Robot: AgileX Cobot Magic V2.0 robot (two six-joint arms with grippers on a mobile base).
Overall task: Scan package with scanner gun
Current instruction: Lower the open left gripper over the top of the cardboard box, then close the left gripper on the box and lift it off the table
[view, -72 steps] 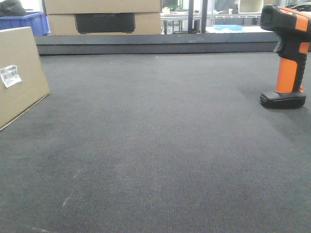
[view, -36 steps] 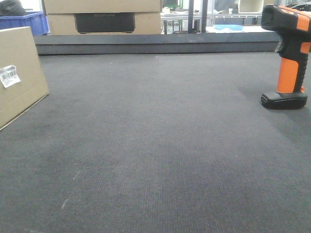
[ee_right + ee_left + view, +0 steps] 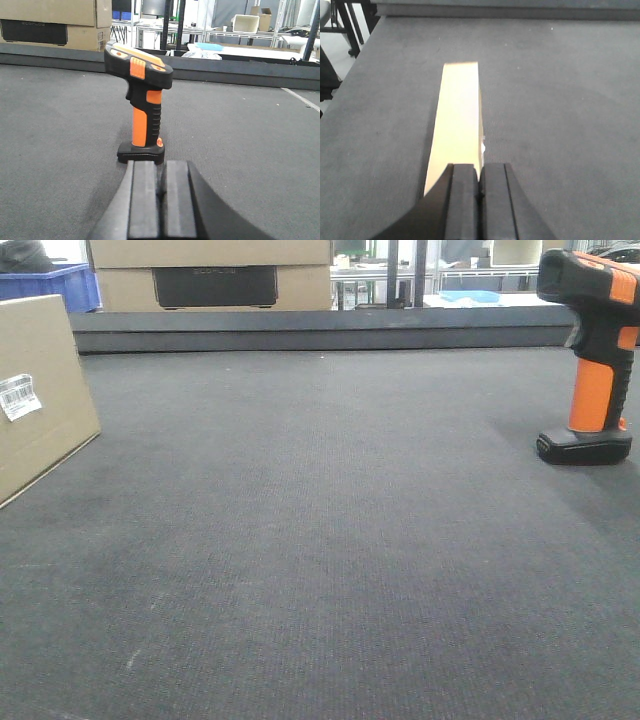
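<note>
Orange-and-black pistol-grip scanner gun (image 3: 141,100) upright on dark grey mat (image 3: 320,540); right gripper (image 3: 160,170) just on the near side of it, jaws together; left gripper (image 3: 480,172) jaws together above brown cardboard package (image 3: 457,120)

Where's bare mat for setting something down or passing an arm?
The middle of the mat is bare, from the cardboard box at the left edge to the scanner standing at far right, back to the dark ledge. The near foreground is bare too. Nothing crowded; only those two sides are taken.
</note>
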